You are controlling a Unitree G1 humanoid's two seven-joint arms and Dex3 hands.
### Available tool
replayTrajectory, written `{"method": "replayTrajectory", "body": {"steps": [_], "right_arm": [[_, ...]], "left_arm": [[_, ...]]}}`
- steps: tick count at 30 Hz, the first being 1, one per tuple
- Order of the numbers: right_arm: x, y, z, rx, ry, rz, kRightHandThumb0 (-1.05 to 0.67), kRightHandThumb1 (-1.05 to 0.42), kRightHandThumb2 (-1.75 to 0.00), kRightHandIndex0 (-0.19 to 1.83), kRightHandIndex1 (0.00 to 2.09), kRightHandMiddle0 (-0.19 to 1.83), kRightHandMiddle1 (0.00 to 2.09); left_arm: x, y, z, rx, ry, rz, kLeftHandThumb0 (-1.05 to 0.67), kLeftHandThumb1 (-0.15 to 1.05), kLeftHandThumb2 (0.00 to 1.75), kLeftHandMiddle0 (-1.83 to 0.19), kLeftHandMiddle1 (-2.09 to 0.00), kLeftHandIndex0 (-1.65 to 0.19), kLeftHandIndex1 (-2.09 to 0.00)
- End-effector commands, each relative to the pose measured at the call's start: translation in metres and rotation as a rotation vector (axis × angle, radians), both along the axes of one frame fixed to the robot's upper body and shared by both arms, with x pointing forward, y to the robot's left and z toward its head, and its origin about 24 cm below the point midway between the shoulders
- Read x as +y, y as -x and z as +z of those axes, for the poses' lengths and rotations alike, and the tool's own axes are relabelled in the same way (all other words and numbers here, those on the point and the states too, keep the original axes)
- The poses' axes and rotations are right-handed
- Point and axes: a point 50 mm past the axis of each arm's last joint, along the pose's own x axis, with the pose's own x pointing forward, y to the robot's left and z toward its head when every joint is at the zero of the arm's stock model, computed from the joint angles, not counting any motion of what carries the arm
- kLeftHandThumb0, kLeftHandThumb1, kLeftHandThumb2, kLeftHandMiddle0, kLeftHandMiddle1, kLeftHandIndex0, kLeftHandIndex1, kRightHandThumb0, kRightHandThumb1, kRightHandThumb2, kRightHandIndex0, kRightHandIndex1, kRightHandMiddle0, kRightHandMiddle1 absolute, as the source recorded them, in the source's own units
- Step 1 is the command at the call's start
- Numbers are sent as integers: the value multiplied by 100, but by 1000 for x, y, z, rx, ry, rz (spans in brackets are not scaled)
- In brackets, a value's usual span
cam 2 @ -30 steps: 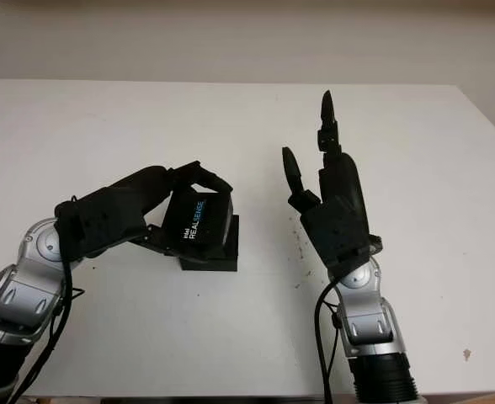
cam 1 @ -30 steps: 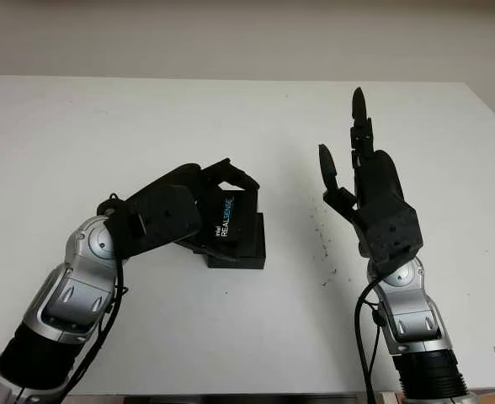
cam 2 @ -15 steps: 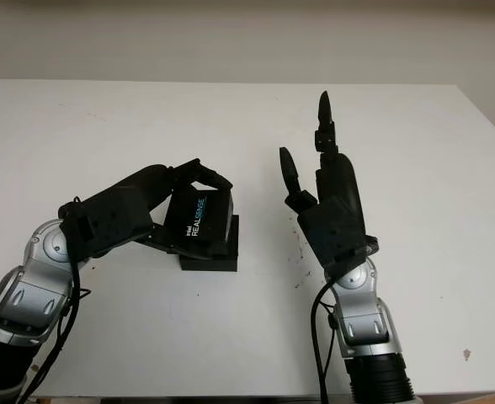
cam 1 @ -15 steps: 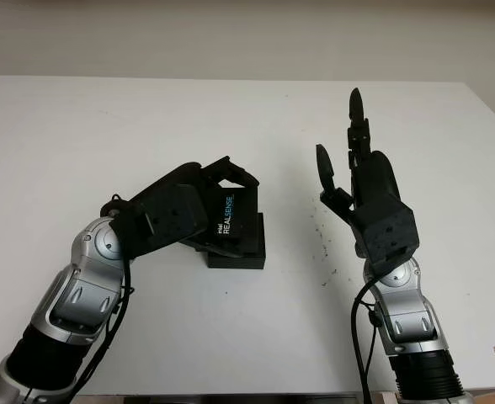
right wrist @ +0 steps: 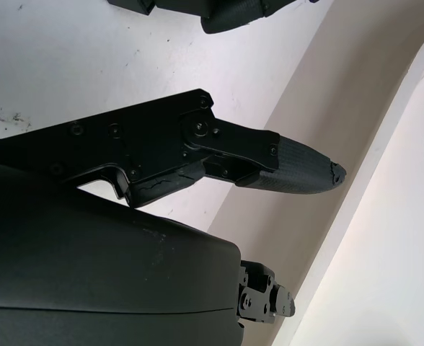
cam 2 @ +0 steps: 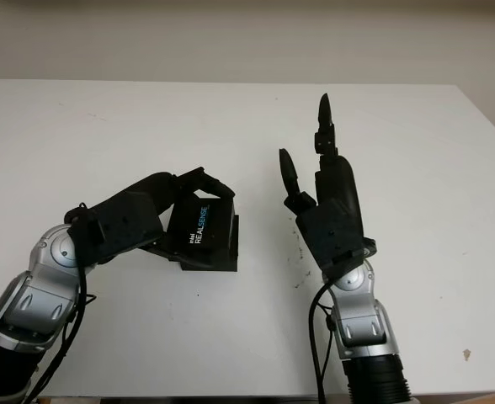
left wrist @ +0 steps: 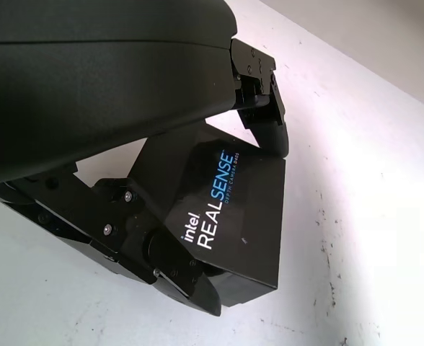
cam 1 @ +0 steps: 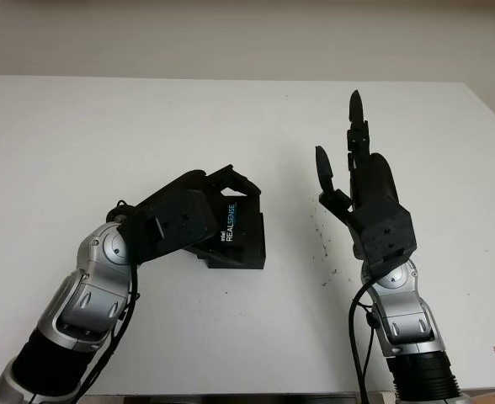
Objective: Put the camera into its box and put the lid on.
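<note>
Black lid carries "intel REALSENSE" in white and blue lettering, running along its top face; best read in the left wrist view. A smaller line of print sits beside the brand name, too fine to make out. Same "REALSENSE" wording shows on the lid from the head camera, where the left hand grips it over the box.
</note>
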Motion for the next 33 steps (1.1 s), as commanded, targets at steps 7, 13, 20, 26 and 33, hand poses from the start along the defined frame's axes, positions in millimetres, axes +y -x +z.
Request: {"method": "replayTrajectory", "body": {"steps": [7,13,20,26,33], "right_arm": [[1,1,0,-27,-9,-3,-74,-105,-64,-12,6,-12,7],[2,1,-1,-23,-20,-3,-75,-105,-64,-12,6,-12,6],[3,2,-1,-19,-22,-2,-74,-105,-64,-12,6,-13,6],[4,2,-3,-13,-18,-7,-74,-105,-64,-11,6,-12,6],[6,1,-4,-7,-18,-8,-75,-105,-63,-10,6,-11,7]], "left_arm": [[-7,0,2,2,5,-24,-11,102,5,-31,-162,-17,-155],[-10,-2,1,10,4,-21,-12,102,5,-30,-167,-16,-157],[-15,-5,-2,10,-6,-16,-12,101,5,-33,-165,-17,-149],[-18,-8,-9,23,-5,19,-12,100,5,-34,-167,-20,-150],[-16,-8,-17,46,-4,66,-12,101,5,-31,-162,-19,-150]]}}
